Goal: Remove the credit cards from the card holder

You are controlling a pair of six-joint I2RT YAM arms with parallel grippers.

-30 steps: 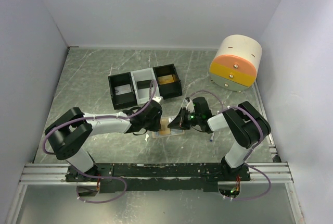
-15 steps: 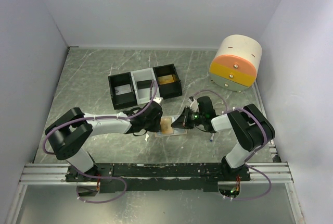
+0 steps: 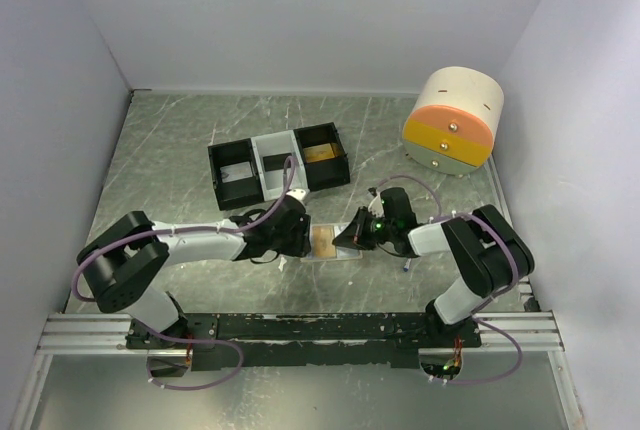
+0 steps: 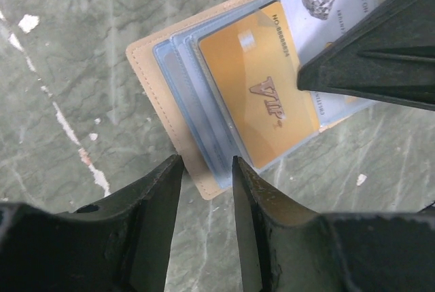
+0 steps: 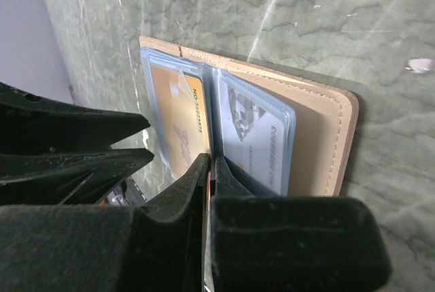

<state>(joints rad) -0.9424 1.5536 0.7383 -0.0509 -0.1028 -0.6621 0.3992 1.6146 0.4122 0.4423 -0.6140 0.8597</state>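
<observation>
card holder point(image 4: 183, 95) | corner at L gripper point(image 4: 206, 163) | R gripper point(image 5: 209, 163) prob. on fold

The card holder point(image 3: 323, 243) lies open and flat on the grey-green marbled table point(image 3: 170, 140), towards the near edge and between the two arms. The left gripper point(image 3: 303, 238) meets it from the left and the right gripper point(image 3: 347, 235) from the right, both low. Farther back sits a three-compartment tray point(image 3: 213, 172), and a round tan, orange and yellow box point(image 3: 453, 120) stands at the far right.
</observation>
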